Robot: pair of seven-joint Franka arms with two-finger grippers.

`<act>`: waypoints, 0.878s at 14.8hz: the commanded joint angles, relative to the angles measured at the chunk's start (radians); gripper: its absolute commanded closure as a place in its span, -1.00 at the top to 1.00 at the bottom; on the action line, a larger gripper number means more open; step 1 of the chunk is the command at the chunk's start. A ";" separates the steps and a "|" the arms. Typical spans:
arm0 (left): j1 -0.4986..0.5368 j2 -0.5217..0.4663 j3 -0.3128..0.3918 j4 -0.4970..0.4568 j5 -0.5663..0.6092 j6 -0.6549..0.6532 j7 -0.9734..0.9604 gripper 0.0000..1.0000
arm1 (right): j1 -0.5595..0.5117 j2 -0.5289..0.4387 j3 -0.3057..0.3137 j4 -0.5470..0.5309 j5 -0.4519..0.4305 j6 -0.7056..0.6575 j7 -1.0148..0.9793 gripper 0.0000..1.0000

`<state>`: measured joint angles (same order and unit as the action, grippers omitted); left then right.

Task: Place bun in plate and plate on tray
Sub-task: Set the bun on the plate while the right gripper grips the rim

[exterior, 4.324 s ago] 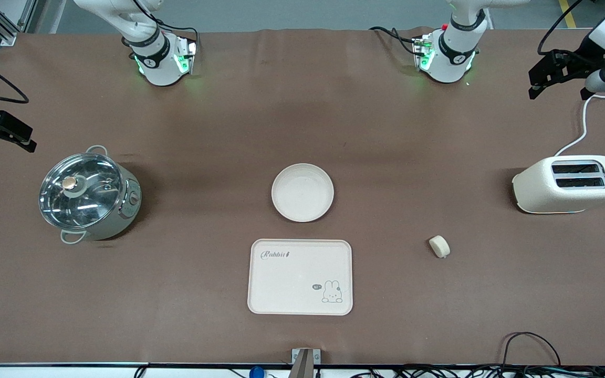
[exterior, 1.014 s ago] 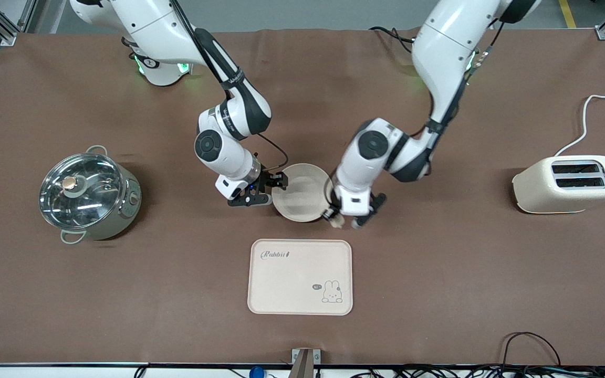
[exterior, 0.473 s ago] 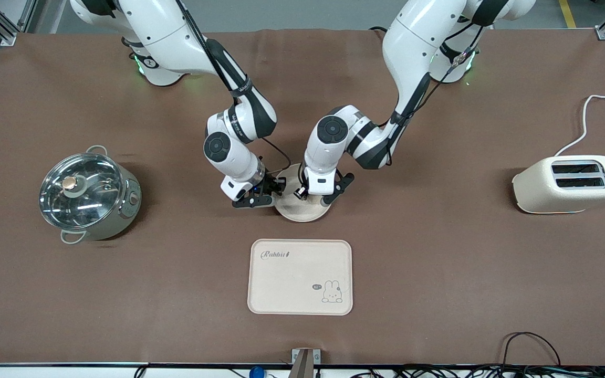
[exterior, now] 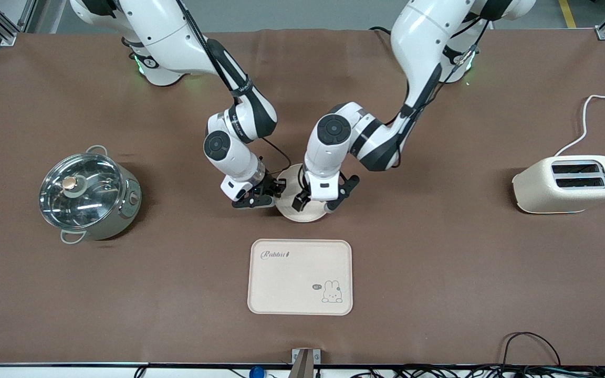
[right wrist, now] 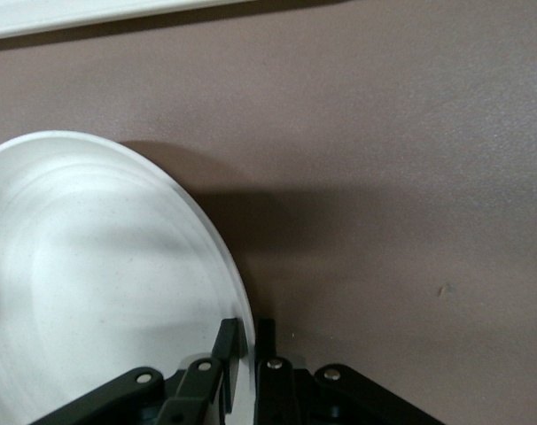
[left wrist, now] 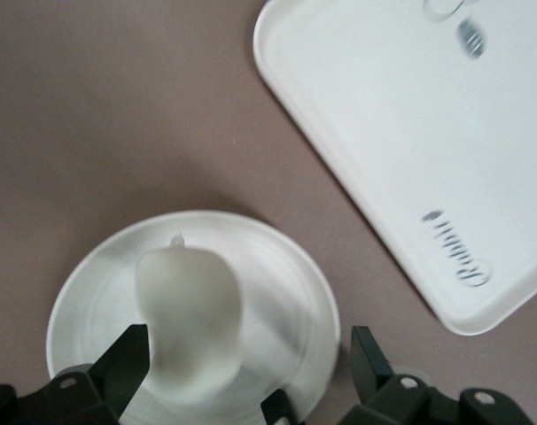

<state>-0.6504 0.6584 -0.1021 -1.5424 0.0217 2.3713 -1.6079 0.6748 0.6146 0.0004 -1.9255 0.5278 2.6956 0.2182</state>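
front view, plate (exterior: pixel 296 212): I see it mid-table, between the two grippers, mostly covered by them; flat on the brown table (exterior: pixel 439 273), away from every edge.
front view, tray (exterior: pixel 300 276): nearer the camera than the plate, apart from it, close to the table's camera-side edge; long axis runs along the table's length, Rabbit script at the corner toward the right arm's end, bunny at the corner toward the left arm's end.
front view, right gripper (exterior: pixel 266 194): low at the plate's rim on the right arm's side.
front view, left gripper (exterior: pixel 317 202): over the plate, fingers spread wide.
front view, bun: I can't pick it out here, hidden under the left gripper.
front view, others: pot (exterior: pixel 88 195) with glass lid toward the right arm's end; toaster (exterior: pixel 567 184) toward the left arm's end, slots up.
left wrist view, bun (left wrist: pixel 190 320): I see it in the plate (left wrist: pixel 286 292), between the wide-apart fingers (left wrist: pixel 127 359), neither clearly touching it; blurred, looks elongated, long axis pointing out from the gripper.
left wrist view, tray (left wrist: pixel 401 133): just beside the plate, not touching.
right wrist view, right gripper (right wrist: pixel 246 350): jaws narrow, pinched on the plate (right wrist: pixel 100 292) rim.
right wrist view, tray (right wrist: pixel 73 13): only an edge strip shows.
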 commanded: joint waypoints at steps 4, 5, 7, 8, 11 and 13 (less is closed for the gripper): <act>-0.011 0.047 -0.001 0.044 0.012 -0.032 -0.001 1.00 | 0.006 0.016 -0.003 -0.009 0.021 0.024 -0.016 -0.92; -0.014 0.040 -0.001 0.044 0.012 -0.035 -0.003 1.00 | 0.006 0.016 -0.003 -0.009 0.021 0.024 -0.016 -0.92; 0.003 -0.005 -0.001 0.045 0.017 -0.058 0.003 1.00 | 0.003 0.005 -0.003 -0.007 0.021 0.018 -0.016 -0.93; 0.014 -0.037 0.001 0.047 0.018 -0.095 0.008 1.00 | 0.000 -0.004 -0.002 -0.007 0.020 0.013 -0.016 -0.94; 0.093 -0.132 0.001 0.079 0.018 -0.217 0.093 1.00 | -0.006 -0.044 -0.003 -0.007 0.021 0.001 -0.016 -0.95; 0.147 -0.210 0.001 0.094 0.020 -0.320 0.221 1.00 | -0.017 -0.065 -0.003 -0.003 0.021 -0.002 -0.017 -0.95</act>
<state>-0.5528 0.5419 -0.0971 -1.4396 0.0231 2.1502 -1.4824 0.6727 0.5894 -0.0029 -1.9142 0.5290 2.6990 0.2168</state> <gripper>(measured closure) 0.000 0.925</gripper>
